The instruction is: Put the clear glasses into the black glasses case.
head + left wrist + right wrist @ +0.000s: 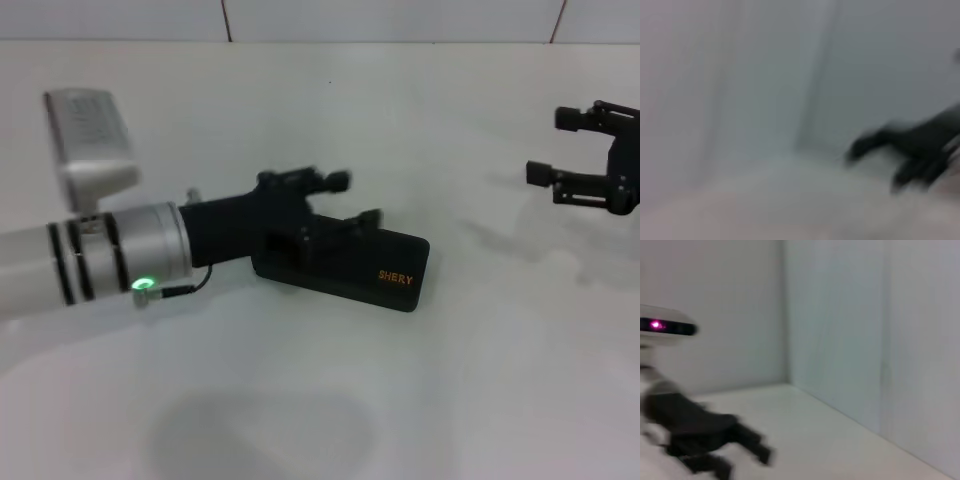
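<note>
The black glasses case (350, 262) lies flat and closed on the white tabletop (450, 380), orange lettering facing up. I cannot find the clear glasses anywhere on the surface; they may already be inside the case, but nothing here proves it.

The left gripper (355, 197) hovers over the far side of the case, its jaws spread apart with nothing between them, one finger well above the lid's back edge. If the glasses are inside, the job looks all but finished, and only pulling the arm clear remains.

The right gripper (565, 145) hangs well off to the right, jaws parted and holding nothing.

There is bare tabletop all around the case, and the back wall (400, 18) stands well behind it.
</note>
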Robot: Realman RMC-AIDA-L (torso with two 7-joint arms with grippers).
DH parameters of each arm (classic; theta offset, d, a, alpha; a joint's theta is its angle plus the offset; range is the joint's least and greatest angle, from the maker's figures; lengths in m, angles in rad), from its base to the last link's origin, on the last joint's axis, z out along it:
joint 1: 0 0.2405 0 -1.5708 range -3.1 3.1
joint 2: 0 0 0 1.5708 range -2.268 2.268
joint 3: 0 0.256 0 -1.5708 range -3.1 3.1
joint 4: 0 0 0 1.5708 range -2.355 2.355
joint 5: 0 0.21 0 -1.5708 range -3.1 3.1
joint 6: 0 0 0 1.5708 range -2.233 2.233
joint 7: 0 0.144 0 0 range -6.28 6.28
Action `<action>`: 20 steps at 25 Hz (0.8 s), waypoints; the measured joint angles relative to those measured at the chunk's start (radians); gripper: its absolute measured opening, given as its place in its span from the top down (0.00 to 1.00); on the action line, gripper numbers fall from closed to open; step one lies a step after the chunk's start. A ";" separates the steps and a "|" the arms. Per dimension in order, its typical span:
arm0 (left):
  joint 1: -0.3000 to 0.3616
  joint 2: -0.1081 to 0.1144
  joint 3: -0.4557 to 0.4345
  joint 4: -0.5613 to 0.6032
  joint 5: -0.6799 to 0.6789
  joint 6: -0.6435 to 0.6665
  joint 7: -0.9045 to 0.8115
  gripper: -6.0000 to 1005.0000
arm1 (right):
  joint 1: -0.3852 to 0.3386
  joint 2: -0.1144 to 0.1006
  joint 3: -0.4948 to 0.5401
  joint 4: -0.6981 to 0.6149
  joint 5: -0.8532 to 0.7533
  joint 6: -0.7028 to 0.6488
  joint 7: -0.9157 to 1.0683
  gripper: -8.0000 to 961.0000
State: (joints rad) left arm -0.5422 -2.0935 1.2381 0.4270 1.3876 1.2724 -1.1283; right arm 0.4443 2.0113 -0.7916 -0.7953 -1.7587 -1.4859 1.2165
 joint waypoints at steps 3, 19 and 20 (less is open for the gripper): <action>0.028 0.015 -0.004 0.062 -0.034 0.221 0.063 0.34 | 0.036 -0.006 0.000 0.004 0.008 -0.185 -0.002 0.19; 0.161 0.036 -0.030 0.110 0.024 0.393 0.200 0.34 | 0.133 0.009 -0.051 0.272 -0.014 -0.239 -0.210 0.19; 0.162 0.035 -0.046 0.105 0.026 0.393 0.201 0.34 | 0.135 0.010 -0.064 0.279 -0.013 -0.224 -0.218 0.19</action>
State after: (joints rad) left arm -0.3802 -2.0588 1.1925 0.5324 1.4141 1.6654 -0.9268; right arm 0.5797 2.0213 -0.8554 -0.5167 -1.7715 -1.7102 0.9987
